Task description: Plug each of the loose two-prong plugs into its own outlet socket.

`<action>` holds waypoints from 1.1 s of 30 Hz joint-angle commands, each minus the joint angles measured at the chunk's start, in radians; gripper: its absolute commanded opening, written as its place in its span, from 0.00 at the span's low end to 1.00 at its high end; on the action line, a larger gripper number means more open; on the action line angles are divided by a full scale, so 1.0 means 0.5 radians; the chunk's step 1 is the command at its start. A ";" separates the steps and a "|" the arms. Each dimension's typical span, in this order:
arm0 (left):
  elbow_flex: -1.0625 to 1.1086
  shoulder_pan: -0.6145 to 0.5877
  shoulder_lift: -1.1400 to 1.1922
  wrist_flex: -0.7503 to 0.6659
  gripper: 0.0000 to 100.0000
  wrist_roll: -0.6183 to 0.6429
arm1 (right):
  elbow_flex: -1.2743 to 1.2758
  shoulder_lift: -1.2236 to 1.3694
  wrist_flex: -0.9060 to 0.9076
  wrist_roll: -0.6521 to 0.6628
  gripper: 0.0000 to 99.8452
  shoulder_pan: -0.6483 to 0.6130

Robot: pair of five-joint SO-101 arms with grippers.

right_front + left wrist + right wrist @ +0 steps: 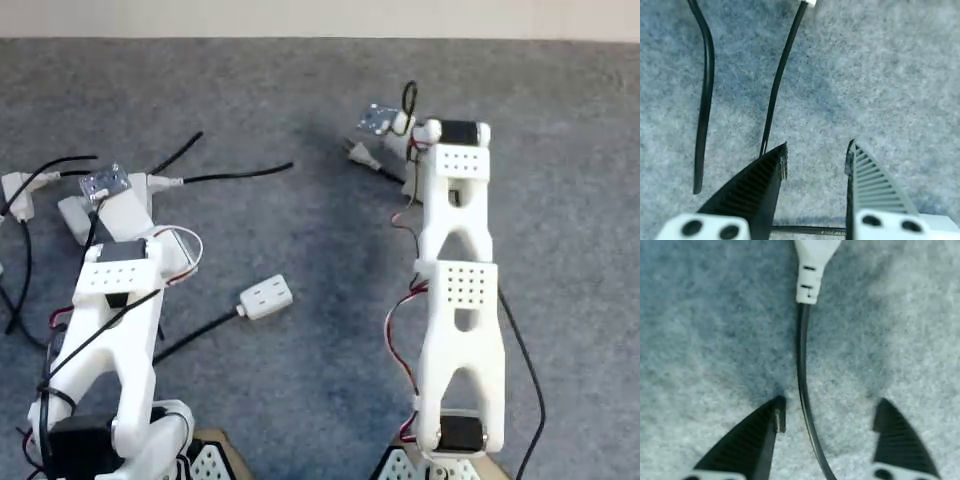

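Grip: right claw (830, 407) stands spread wide with nothing in it; we see bare grey pile between its two black fingertips.
Cord: a thin black cord (802, 365) runs lengthwise through that gap, closer to one finger than the other. We think it touches neither.
Plug: the white moulded two-prong plug (810, 275) lies flat on the cloth just ahead of the fingertips, at the far end of the cord. We cannot make out its prongs.
Key relation: the plug's long axis lines up with the claw's own reach. We judge the jaws would therefore close across the narrow body, not along it, once the claw is brought forward over it.
High view: the same plug (362, 154) sits just beside the head of the right arm (455, 290), on the side toward the table's middle.
Nearer arm: the right arm, clearly; the left arm is well apart from this plug.
Left claw (816, 155): open and holding nothing, low over the grey carpet-like table cover (300, 400), with two black cables (777, 95) running ahead of it.
Socket: a white outlet block (266, 296) on a black lead lies between the arms, somewhat nearer the left, well apart from the plug.
Rest: a cluster of white plugs and black leads (150, 183) sits by the left arm's head.
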 commanded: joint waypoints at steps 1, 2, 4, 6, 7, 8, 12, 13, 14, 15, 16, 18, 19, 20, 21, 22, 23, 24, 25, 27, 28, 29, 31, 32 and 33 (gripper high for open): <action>-0.008 0.002 -0.066 -0.025 0.20 0.018 | -0.213 0.170 0.008 0.040 0.15 0.087; -0.008 0.002 -0.066 -0.025 0.20 0.018 | -0.244 0.210 0.008 0.034 0.11 0.084; -0.008 0.002 -0.066 -0.025 0.20 0.018 | -0.290 0.259 0.011 0.031 0.01 0.084; -0.008 0.002 -0.066 -0.028 0.20 0.018 | -0.324 0.265 0.094 0.028 0.01 0.097; -0.008 0.002 -0.066 -0.028 0.20 0.018 | -0.351 0.262 0.189 0.028 0.01 0.097; -0.008 0.002 -0.066 -0.028 0.20 0.018 | -0.419 0.262 0.296 0.025 0.00 0.091; -0.008 0.002 -0.066 -0.046 0.20 0.018 | -0.582 0.155 0.425 -0.218 0.01 0.078; -0.005 0.002 -0.063 -0.061 0.20 0.018 | -0.545 0.112 0.425 -0.304 0.01 0.078; -0.002 -0.002 -0.063 -0.077 0.20 0.018 | -0.514 0.063 0.428 -0.353 0.01 0.078; 0.017 -0.002 -0.063 -0.098 0.20 0.018 | -0.489 0.017 0.428 -0.393 0.01 0.075; 0.038 -0.002 -0.063 -0.135 0.20 0.018 | -0.471 -0.032 0.428 -0.423 0.01 0.075; 0.078 -0.002 -0.063 -0.218 0.20 0.018 | -0.397 -0.140 0.431 -0.509 0.01 0.075; 0.091 -0.005 -0.063 -0.236 0.20 0.018 | -0.327 -0.204 0.431 -0.546 0.01 0.069; 0.091 -0.005 -0.063 -0.242 0.20 0.018 | -0.235 -0.284 0.431 -0.565 0.01 0.066; 0.087 -0.002 -0.063 -0.239 0.20 0.018 | -0.118 -0.376 0.431 -0.577 0.01 0.060; 0.087 -0.002 -0.066 -0.239 0.20 0.018 | 0.044 -0.480 0.431 -0.611 0.01 0.048; 0.087 -0.002 -0.066 -0.239 0.20 0.018 | 0.219 -0.597 0.431 -0.681 0.01 0.038; 0.087 -0.002 -0.066 -0.239 0.20 0.018 | 0.404 -0.729 0.431 -0.783 0.01 0.032; 0.087 -0.002 -0.066 -0.239 0.20 0.018 | 0.582 -0.864 0.428 -0.893 0.01 0.017; 0.087 -0.002 -0.066 -0.239 0.20 0.018 | 0.913 -1.140 0.425 -1.114 0.01 -0.011; 0.087 -0.002 -0.066 -0.242 0.20 0.018 | 1.054 -1.272 0.425 -1.197 0.01 -0.035; 0.087 -0.002 -0.066 -0.245 0.20 0.018 | 1.180 -1.404 0.425 -1.255 0.01 -0.063; 0.087 -0.002 -0.066 -0.245 0.20 0.018 | 1.419 -1.665 0.425 -1.289 0.01 -0.146; 0.087 -0.002 -0.066 -0.245 0.20 0.018 | 1.554 -1.788 0.425 -1.301 0.01 -0.189; 0.087 -0.005 -0.066 -0.245 0.20 0.018 | 1.711 -1.910 0.425 -1.320 0.01 -0.232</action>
